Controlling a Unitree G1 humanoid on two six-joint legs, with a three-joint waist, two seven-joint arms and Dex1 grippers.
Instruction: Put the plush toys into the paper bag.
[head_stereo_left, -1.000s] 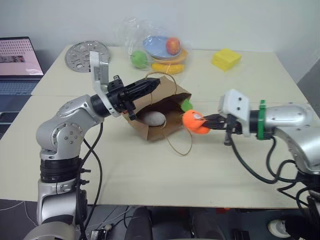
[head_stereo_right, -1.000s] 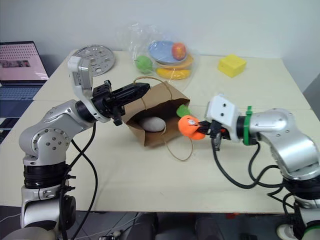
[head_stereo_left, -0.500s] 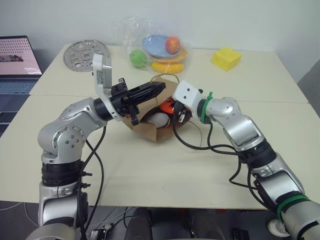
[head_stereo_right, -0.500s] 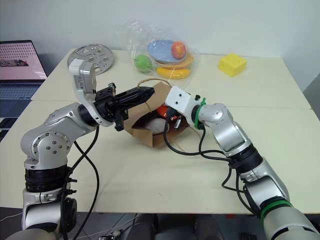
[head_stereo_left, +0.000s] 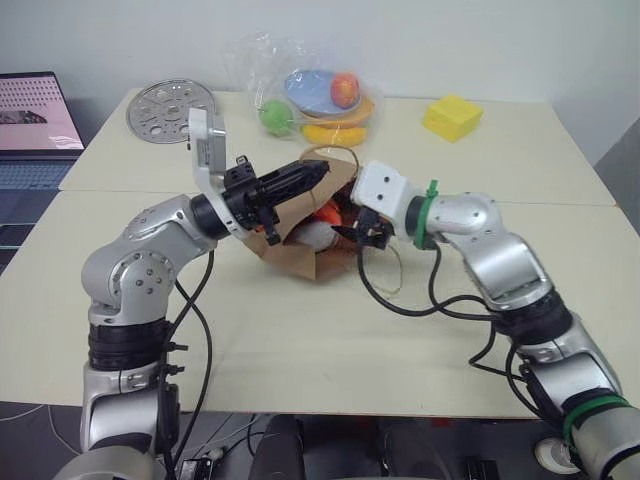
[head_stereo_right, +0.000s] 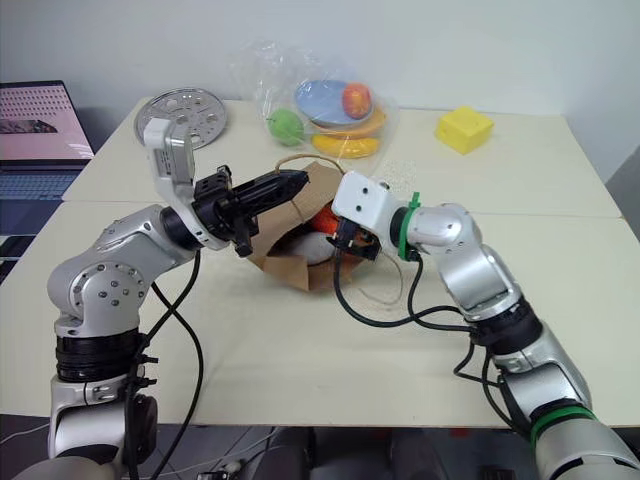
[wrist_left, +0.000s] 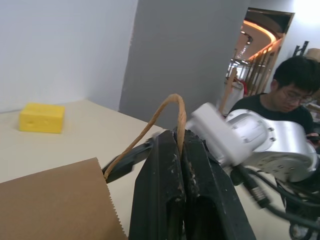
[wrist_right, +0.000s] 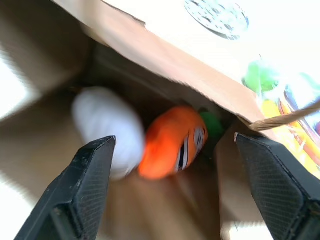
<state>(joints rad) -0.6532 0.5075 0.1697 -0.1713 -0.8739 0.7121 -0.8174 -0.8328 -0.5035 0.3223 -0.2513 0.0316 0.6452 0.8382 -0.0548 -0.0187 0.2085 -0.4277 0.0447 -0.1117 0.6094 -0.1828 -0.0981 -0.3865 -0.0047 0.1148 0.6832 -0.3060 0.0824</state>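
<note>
The brown paper bag (head_stereo_left: 292, 257) lies on the table, its mouth facing my right arm. My left gripper (wrist_left: 180, 139) is shut on the bag's upper cord handle (wrist_left: 150, 127) and holds the mouth up. My right gripper (wrist_right: 173, 141) stands open at the mouth, its fingers (wrist_right: 92, 170) spread wide and touching nothing. Inside the bag the orange carrot plush (wrist_right: 175, 140) lies free, green top toward the back. The white egg plush (wrist_right: 107, 125) lies beside it. Both toys also peek out of the mouth, carrot (head_stereo_left: 328, 212) above egg (head_stereo_left: 312, 236).
A clear plastic bag of toy fruit and a blue plate (head_stereo_left: 322, 95) sits at the back, a yellow foam block (head_stereo_left: 452, 117) at back right, a metal disc (head_stereo_left: 165, 100) and a laptop (head_stereo_left: 35, 115) at back left. The bag's second cord handle (head_stereo_left: 396, 268) lies on the table. A person (wrist_left: 287, 85) sits beyond the table.
My right gripper carried the carrot left into the bag's mouth and opened; the carrot now lies loose inside. My left gripper kept its hold on the handle.
</note>
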